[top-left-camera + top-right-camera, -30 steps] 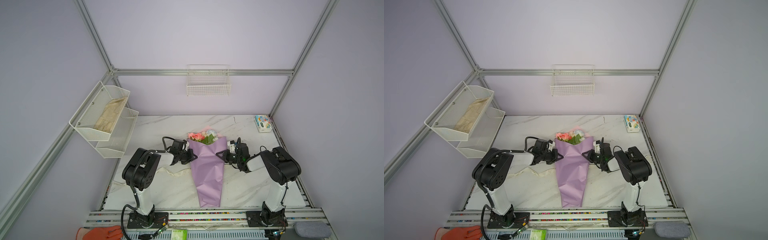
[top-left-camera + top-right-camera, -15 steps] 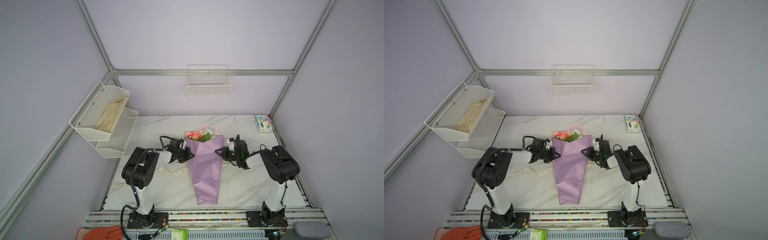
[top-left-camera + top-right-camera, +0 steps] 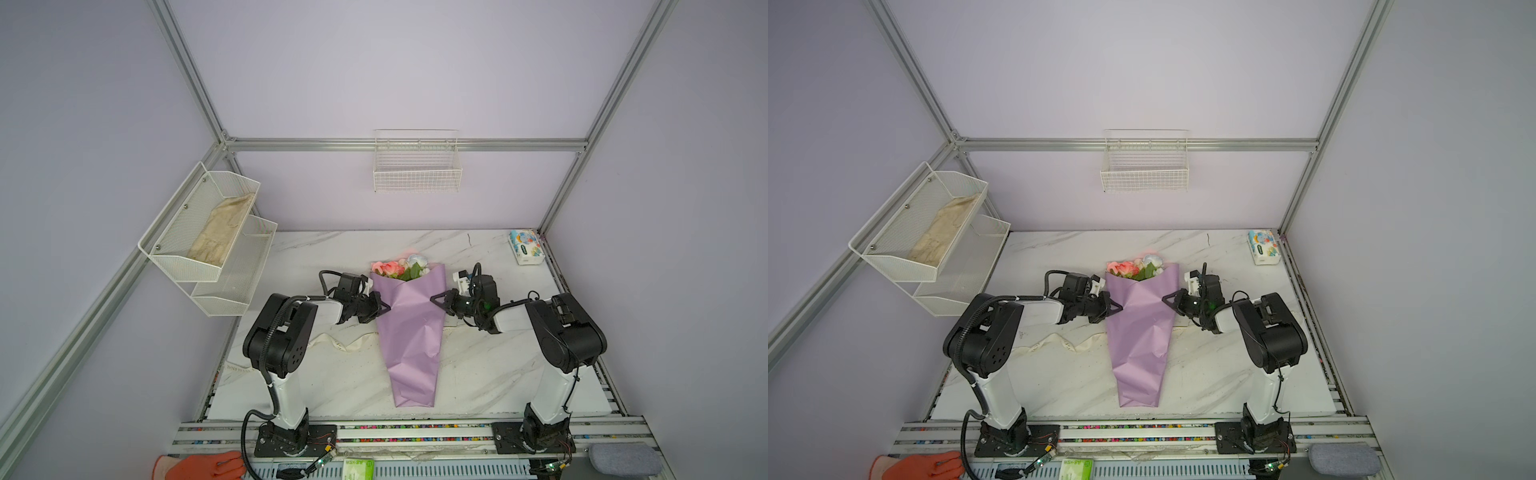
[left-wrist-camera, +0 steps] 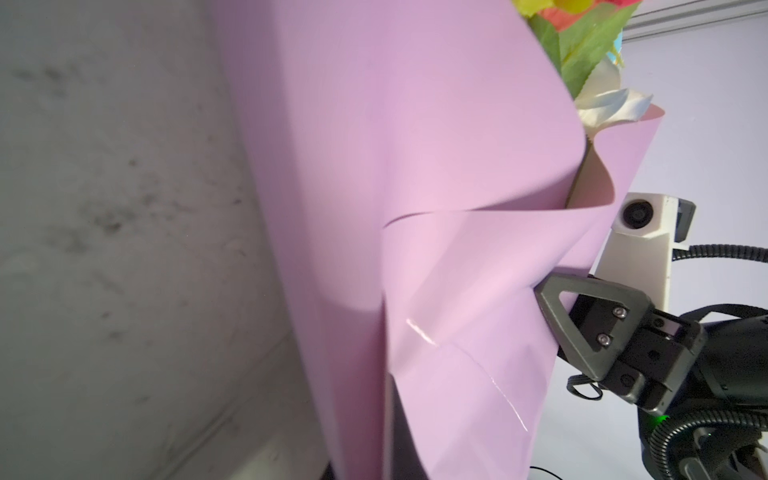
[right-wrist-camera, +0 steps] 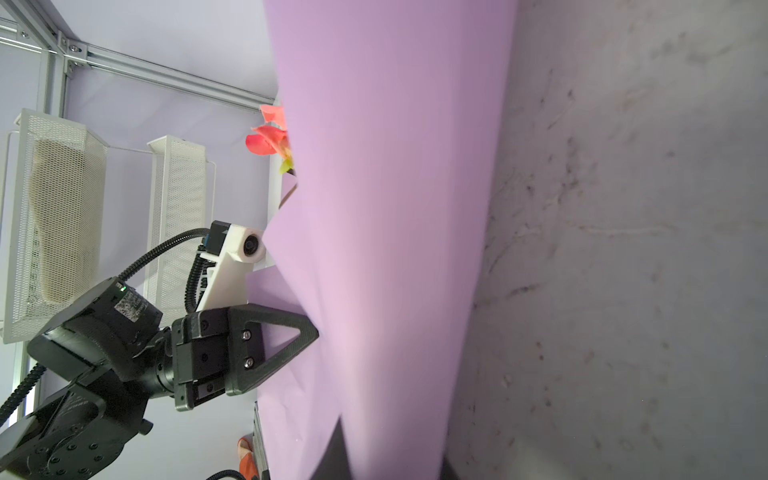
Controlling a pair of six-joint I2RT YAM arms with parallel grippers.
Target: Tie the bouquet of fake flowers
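- Since one second ago, the bouquet of fake flowers [image 3: 409,332] has slid a little to the left, and the right claw [image 3: 434,298] has gone slightly further back along its edge.
- Now the bouquet lies flat in the middle of the tabletop [image 3: 332,386]. Its narrow end points to the robot bases, and the roses [image 3: 395,268] look out at the far end.
- The left claw [image 3: 385,309] is closed on the left edge of the lilac paper cone [image 3: 415,374]. The paper passes behind its near finger, so it looks pinched.
- The right claw has its fingers drawn together on the opposite edge of the cone, and the paper goes in behind the near finger.
- A cream ribbon [image 3: 334,341] lies loose on the tabletop and reaches the cone's left edge.
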